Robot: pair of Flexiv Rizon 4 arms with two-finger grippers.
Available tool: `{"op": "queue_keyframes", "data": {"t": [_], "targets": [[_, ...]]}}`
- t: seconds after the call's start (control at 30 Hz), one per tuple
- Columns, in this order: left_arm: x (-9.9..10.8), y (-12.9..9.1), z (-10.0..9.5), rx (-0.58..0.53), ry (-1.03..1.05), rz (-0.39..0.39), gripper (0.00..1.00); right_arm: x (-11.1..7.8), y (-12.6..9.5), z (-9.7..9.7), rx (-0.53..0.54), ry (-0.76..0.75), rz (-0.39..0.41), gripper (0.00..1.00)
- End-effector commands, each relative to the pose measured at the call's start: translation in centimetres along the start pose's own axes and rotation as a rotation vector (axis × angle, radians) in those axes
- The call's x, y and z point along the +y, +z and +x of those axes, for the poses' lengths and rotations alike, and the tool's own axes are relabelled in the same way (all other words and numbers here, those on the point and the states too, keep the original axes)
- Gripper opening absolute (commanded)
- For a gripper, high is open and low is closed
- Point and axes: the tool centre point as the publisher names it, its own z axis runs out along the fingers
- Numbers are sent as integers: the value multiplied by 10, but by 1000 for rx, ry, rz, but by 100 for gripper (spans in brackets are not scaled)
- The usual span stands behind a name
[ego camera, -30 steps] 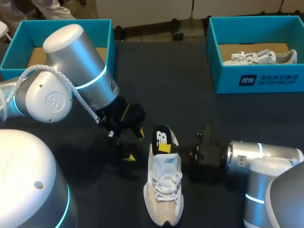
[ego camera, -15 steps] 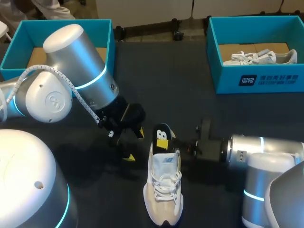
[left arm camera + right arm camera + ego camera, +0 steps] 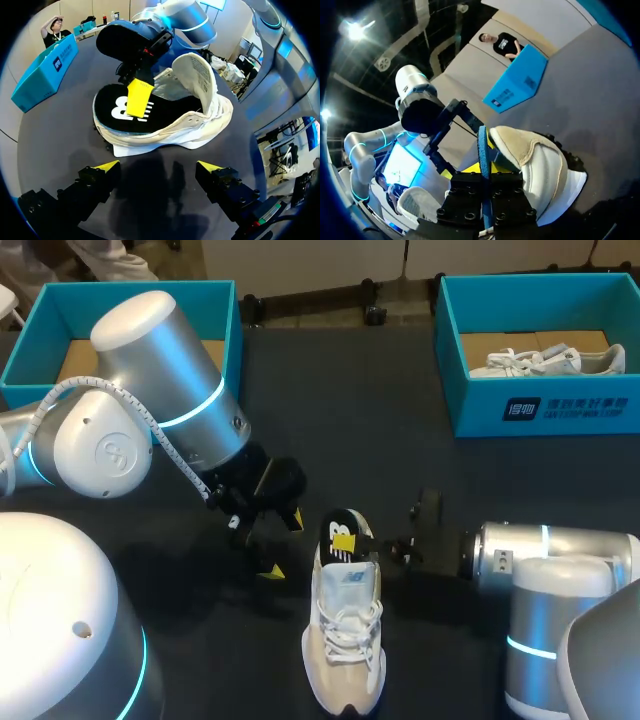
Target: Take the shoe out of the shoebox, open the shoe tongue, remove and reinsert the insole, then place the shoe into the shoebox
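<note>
Right claw is clamped on the black insole, holding it roughly flat at the heel opening. Over the last second that arm has been pushing in toward the sneaker, with the insole barely shifting. Left claw is hanging wide open and empty just beside the sneaker, not moving. The sneaker is sitting on the dark surface between both claws, tongue lifted, well apart from the teal shoebox. I'm reading this as the reinsert step starting, but it could be the tail of the pull-out.
</note>
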Motion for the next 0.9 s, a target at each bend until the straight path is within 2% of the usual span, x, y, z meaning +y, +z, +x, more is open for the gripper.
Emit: {"op": "queue_keyframes", "data": {"t": [0.03, 0.17, 0.27, 0.3, 0.37, 0.4, 0.43, 0.47, 0.5, 0.6, 0.7, 0.73, 0.77, 0.83, 0.9], "targets": [[0, 1, 1, -2, 0, -3, 100, -14, 2, 10, -34, 2, 0, 0], [0, 1, 1, -2, 0, -3, 100, -21, -1, 18, -53, -15, -21, 0], [0, 1, 1, -2, 0, -3, 100, -20, -3, 21, -55, -27, -36, 0], [0, 1, 1, -2, 0, -3, 100, -18, -3, 22, -55, -30, -40, 5], [0, 1, 1, -2, 0, -3, 100, -15, -3, 23, -56, -36, -42, 38], [0, 1, 1, -2, 0, -3, 100, -12, -3, 23, -57, -41, -43, 58], [0, 1, 1, -2, 0, -3, 100, -9, -3, 22, -59, -44, -43, 62], [0, 1, 1, -2, 0, -3, 100, -7, -3, 22, -60, -47, -43, 59], [0, 1, 1, -2, 0, -3, 100, -3, -3, 21, -60, -51, -44, 51], [0, 1, 1, -2, 0, -3, 100, 5, -2, 18, -60, -57, -45, 40], [0, 1, 1, -2, 0, -3, 100, 12, -1, 15, -60, -58, -46, 37], [0, 1, 1, -2, 0, -3, 100, 14, 0, 13, -61, -57, -46, 33], [0, 1, 1, -2, 0, -3, 100, 16, 1, 10, -67, -53, -45, 19], [0, 1, 1, -2, 0, -3, 100, 18, 1, 6, -68, -45, -43, 0], [0, 1, 1, -2, 0, -3, 100, 17, 3, 2, -76, -32, -39, 0]]}}
